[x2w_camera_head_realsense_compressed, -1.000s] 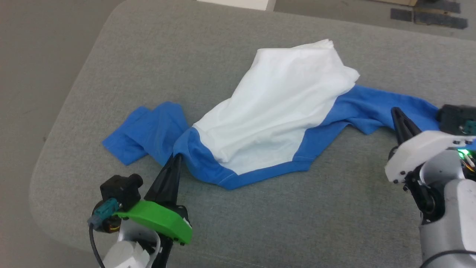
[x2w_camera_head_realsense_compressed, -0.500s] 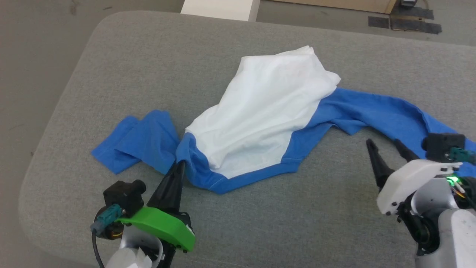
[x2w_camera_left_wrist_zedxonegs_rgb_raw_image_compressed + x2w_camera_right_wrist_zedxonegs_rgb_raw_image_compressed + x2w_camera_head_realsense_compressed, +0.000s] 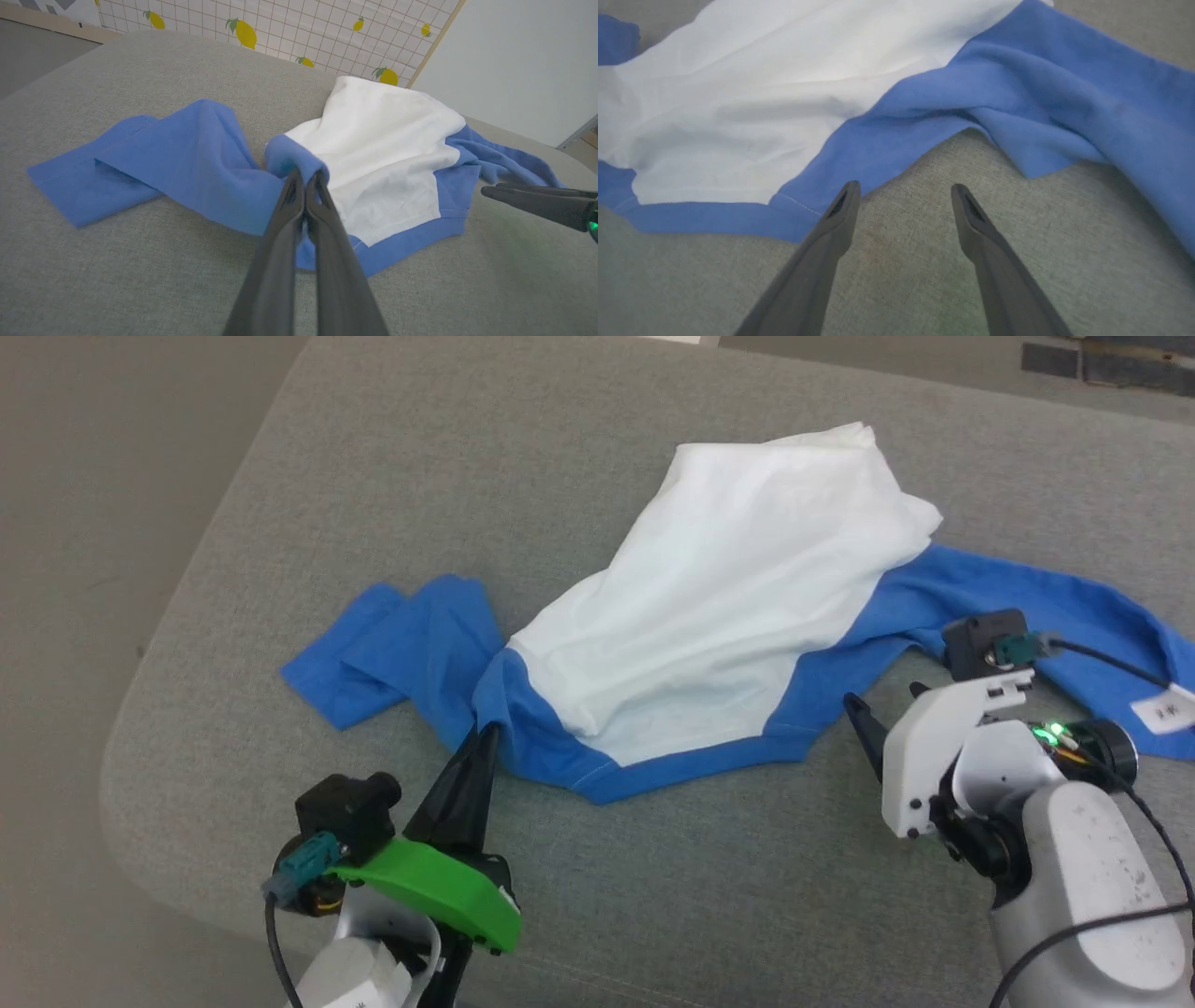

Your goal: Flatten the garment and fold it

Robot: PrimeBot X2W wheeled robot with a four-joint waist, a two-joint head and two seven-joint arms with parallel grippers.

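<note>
**One gripper on the cloth, the other poised beside it**

The left gripper (image 3: 485,735) is clamped on a bunched blue fold of the garment (image 3: 747,579), at the near-left corner of the white panel (image 3: 709,635). The left wrist view shows its fingers (image 3: 327,233) pressed together, with cloth pinched at the tips. The right gripper (image 3: 883,696) stands open and holds nothing. Its tips hover over the bare table (image 3: 672,896), just off the panel's near-right corner. In the right wrist view one finger (image 3: 840,210) sits just beside the blue band (image 3: 714,217) that edges the panel, though whether it touches cannot be told. The other finger is over bare table.

From the right gripper the garment lies ahead and to the left, and the stitched corner of the band is the nearest cloth. The garment lies crumpled on the table, not yet flat, with its long axis running sleeve to sleeve. One blue sleeve (image 3: 392,644) is doubled over to the left of the panel, and the other (image 3: 1074,607) trails to the right of it, beyond the right wrist. The panel itself humps up and narrows away from the robot. The right arm is plainly the nearer to the band's free corner. A grip there, opposite the left's, looks the likely next step toward pulling the cloth flat. The thin fabric may slip or bunch if only the band's edge is caught.
</note>
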